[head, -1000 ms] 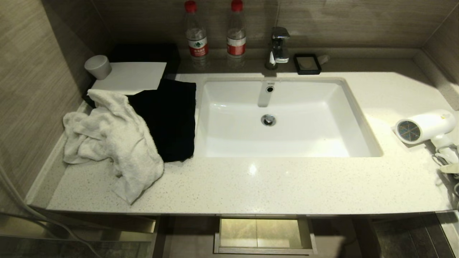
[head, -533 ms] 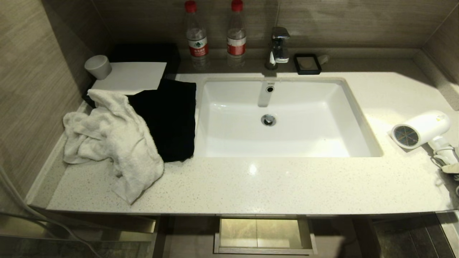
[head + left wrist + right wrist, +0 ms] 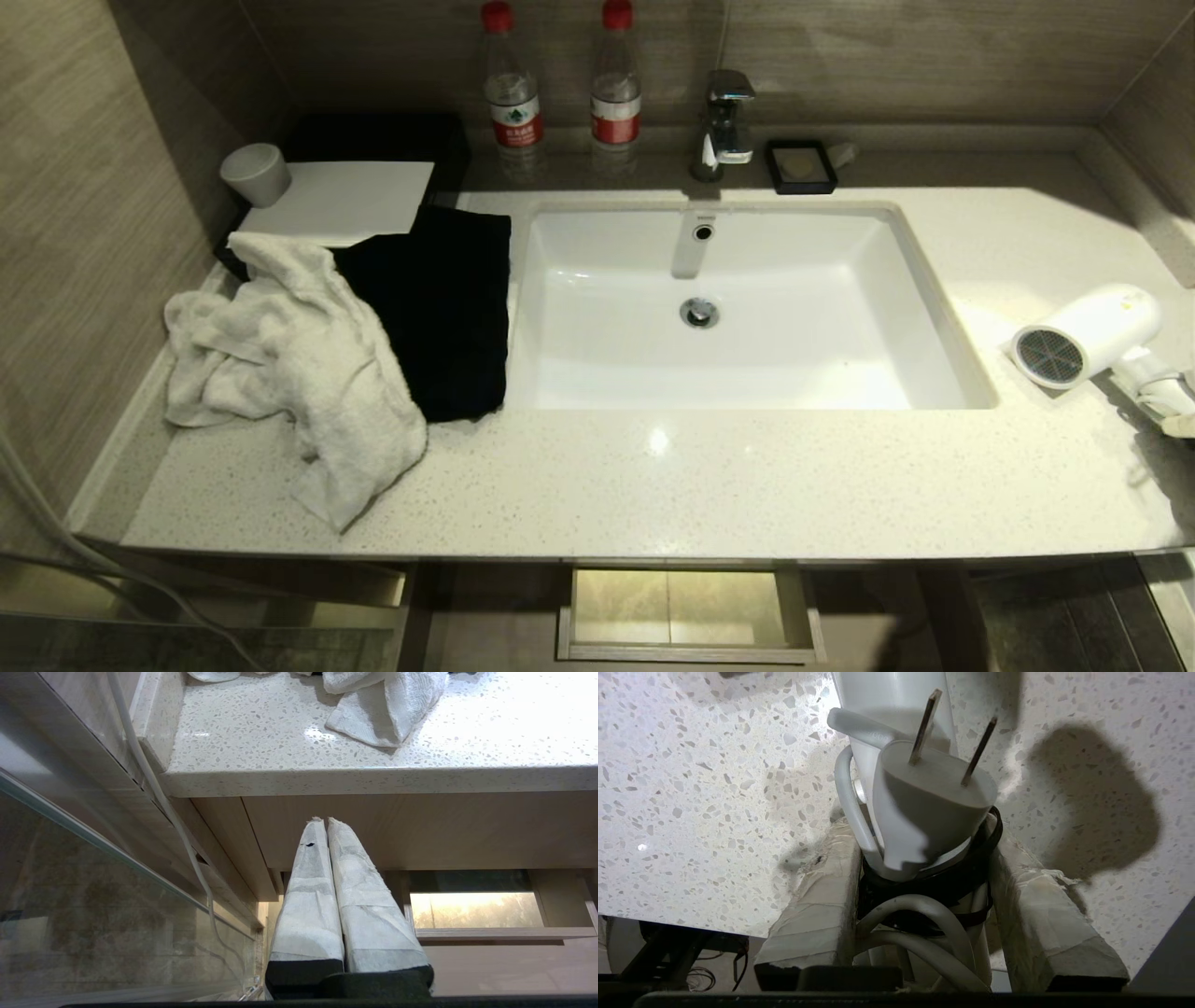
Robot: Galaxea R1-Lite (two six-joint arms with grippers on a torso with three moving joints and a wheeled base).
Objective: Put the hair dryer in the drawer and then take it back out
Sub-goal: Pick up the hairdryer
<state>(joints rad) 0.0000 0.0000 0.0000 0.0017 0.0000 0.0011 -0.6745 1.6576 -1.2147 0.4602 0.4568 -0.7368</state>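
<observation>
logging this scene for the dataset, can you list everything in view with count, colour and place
hair dryer: 1, white, right end of the countertop
drawer: 1, light wood, open below the counter's front edge
countertop: 1, speckled cream
sink: 1, white, centre
faucet: 1, chrome, behind the sink
water bottles: 2, clear with red caps, back ledge
soap dish: 1, black, beside the faucet
cup: 1, grey, back left
white towel: 1, crumpled, left
black cloth: 1, left of the sink
left hand: shut, in front of the counter
right hand: closed on the hair dryer's cord bundle and handle
</observation>
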